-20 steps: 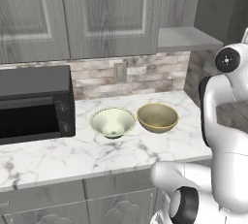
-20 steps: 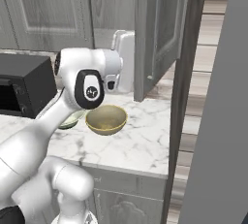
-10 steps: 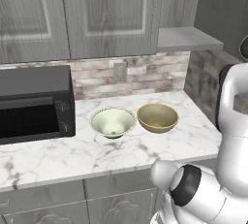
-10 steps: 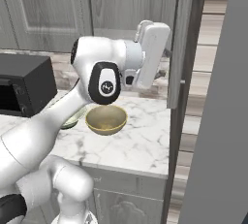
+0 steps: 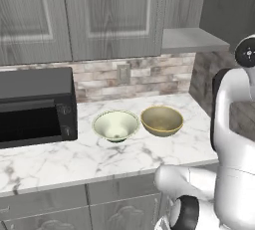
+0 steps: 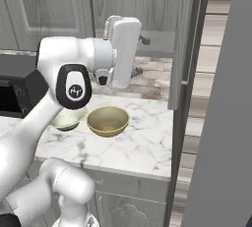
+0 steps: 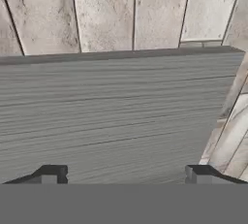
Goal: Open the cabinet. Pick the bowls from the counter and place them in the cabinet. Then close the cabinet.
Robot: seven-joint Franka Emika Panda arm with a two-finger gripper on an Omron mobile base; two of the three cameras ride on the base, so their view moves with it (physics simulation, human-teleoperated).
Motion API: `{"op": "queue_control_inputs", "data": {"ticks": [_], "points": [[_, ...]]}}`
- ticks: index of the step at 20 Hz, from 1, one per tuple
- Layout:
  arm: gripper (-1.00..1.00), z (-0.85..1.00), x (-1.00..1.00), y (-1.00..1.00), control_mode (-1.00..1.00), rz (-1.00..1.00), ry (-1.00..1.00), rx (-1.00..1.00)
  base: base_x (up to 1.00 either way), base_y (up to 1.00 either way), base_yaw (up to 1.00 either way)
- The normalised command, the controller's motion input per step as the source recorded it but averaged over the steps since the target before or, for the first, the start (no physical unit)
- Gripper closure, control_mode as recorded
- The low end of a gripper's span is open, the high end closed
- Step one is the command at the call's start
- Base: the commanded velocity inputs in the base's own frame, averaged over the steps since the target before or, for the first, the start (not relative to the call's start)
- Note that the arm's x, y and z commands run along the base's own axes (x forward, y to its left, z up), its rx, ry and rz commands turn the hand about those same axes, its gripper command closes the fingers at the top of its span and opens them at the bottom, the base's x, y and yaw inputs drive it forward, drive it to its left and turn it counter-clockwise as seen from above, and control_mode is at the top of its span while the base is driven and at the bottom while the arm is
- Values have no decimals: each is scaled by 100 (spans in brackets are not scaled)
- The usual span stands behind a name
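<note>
The cabinet (image 5: pixel 114 15) hangs over the counter (image 5: pixel 74 162); its right door (image 6: pixel 188 49) stands swung out, edge-on, with a slim bar handle (image 6: pixel 197 39), and the grey shelf (image 5: pixel 191 40) is bare. Two bowls sit side by side on the counter: a cream one (image 5: pixel 115 124) and a tan one (image 5: pixel 162 119). In the right base view the tan bowl (image 6: pixel 108 120) is whole, while my arm half hides the cream bowl (image 6: pixel 69 118). My gripper (image 6: pixel 142 40) is raised in front of the shelf, well above the bowls. In the hand view the gripper (image 7: pixel 126 174) is open and holds nothing, facing grey wood-grain board.
A black microwave (image 5: pixel 35 107) stands on the counter's left, close to the cream bowl. A stone-tile backsplash (image 5: pixel 134 77) runs behind the bowls. Grey base cabinets (image 5: pixel 99 206) sit below the counter. The open door juts out past the counter's right end.
My hand swung right toward the open door and has come back left in front of the shelf. The bowls have not moved.
</note>
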Motion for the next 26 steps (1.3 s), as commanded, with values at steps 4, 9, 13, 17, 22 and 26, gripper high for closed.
{"op": "queue_control_inputs", "data": {"ticks": [4, 9, 13, 17, 22, 26], "points": [[-100, 7, -34, 100, -100, 33, -4, -41, 0, 0, 0], [-100, 13, -11, 94, -100, 45, 11, -43, 0, 0, 0], [-100, 30, -18, 78, -100, 38, 35, -49, 0, 0, 0], [-100, 36, -8, 62, -100, 27, 26, -48, 0, 0, 0], [-100, 23, 0, 54, -100, 24, 30, -51, 0, 0, 0], [-100, 0, -4, 23, -100, -1, 14, -44, 0, 0, 0]]}}
